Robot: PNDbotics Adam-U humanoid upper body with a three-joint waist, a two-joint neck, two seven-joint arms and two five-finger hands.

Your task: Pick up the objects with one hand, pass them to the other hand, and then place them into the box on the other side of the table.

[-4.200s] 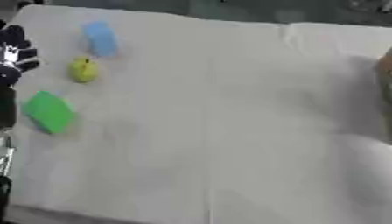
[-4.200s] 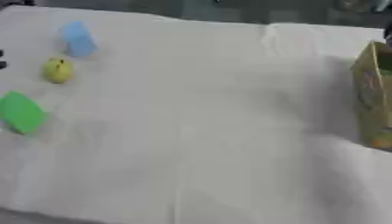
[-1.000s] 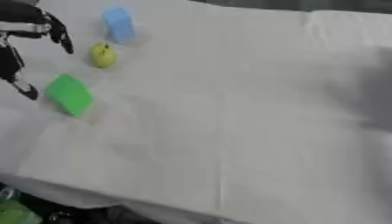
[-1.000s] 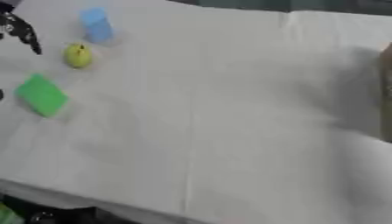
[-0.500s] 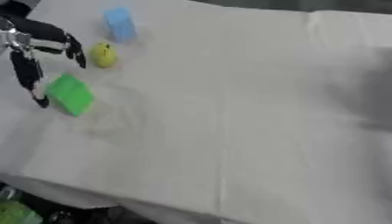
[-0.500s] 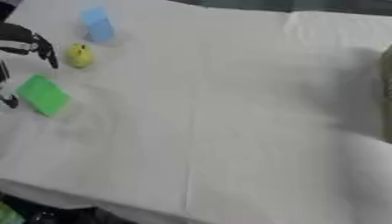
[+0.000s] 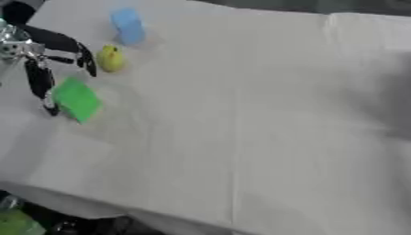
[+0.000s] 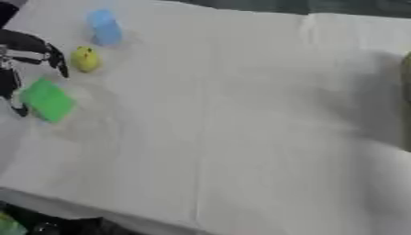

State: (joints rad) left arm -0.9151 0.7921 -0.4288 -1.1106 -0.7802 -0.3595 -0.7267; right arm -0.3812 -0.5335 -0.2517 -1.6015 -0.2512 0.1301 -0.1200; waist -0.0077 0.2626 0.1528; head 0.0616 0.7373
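Observation:
My left hand [image 7: 32, 55] hangs at the left edge, fingers spread and pointing down, open and holding nothing. A flat green block [image 7: 77, 99] lies just right of its lower fingertips. A small yellow fruit-shaped object [image 7: 111, 59] sits beside the upper finger. A light blue block [image 7: 127, 25] stands farther back. The dark edge of the box [image 8: 406, 105] shows at the far right in the right eye view. My right hand is out of view.
A white cloth [image 7: 241, 128] covers the table, with fold lines across it. The table's front edge [image 7: 96, 213] runs along the lower left, with dark floor and something green [image 7: 14, 224] below it.
My left hand has come in from the left edge and moved down toward the green block and the yellow object. The camera view has also shifted.

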